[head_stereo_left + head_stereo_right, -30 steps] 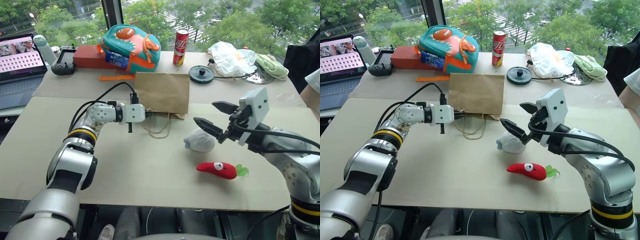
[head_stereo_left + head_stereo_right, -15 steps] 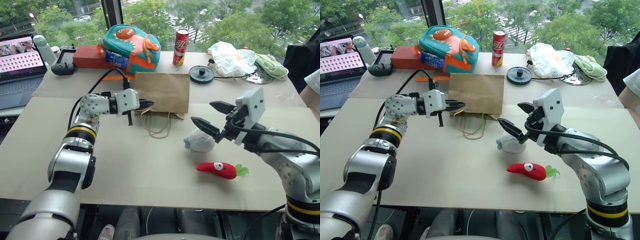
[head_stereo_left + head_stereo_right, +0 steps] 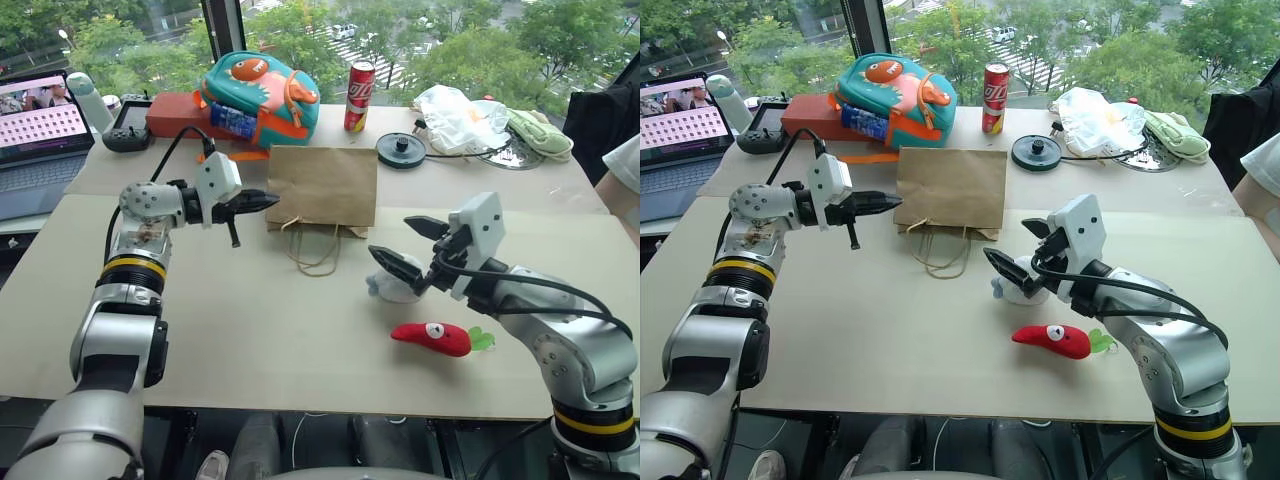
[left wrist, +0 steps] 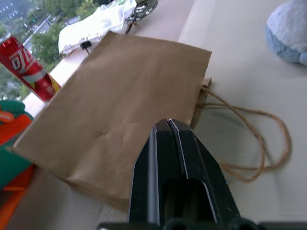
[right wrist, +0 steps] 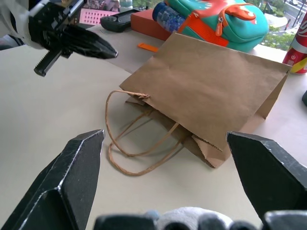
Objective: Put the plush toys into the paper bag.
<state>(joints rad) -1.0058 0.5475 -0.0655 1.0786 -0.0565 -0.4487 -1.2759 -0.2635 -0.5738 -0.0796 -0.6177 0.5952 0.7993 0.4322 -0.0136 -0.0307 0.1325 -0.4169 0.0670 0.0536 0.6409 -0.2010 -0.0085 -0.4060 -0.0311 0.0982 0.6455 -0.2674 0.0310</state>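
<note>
Now drawn back from the flat paper bag (image 3: 322, 187), the left tool (image 3: 262, 199) is clenched; right tool (image 3: 402, 248) gapes over the grey-blue plush (image 3: 392, 287)

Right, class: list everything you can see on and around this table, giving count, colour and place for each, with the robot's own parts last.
Paper bag: one, brown, flat mid-table, twine handles toward the robot.
Ball plush: one, pale grey-blue, right of the bag.
Chili plush: one, red with green leaves, nearer the robot than the ball.
Backpack: one, teal and orange, behind the bag.
Can: one, red, right of the backpack.
Plastic bag: one, white, far right.
Laptop: one, open, far left.
Left gripper: black, shut, at the bag's left edge.
Right gripper: black, open, over the ball plush.
</note>
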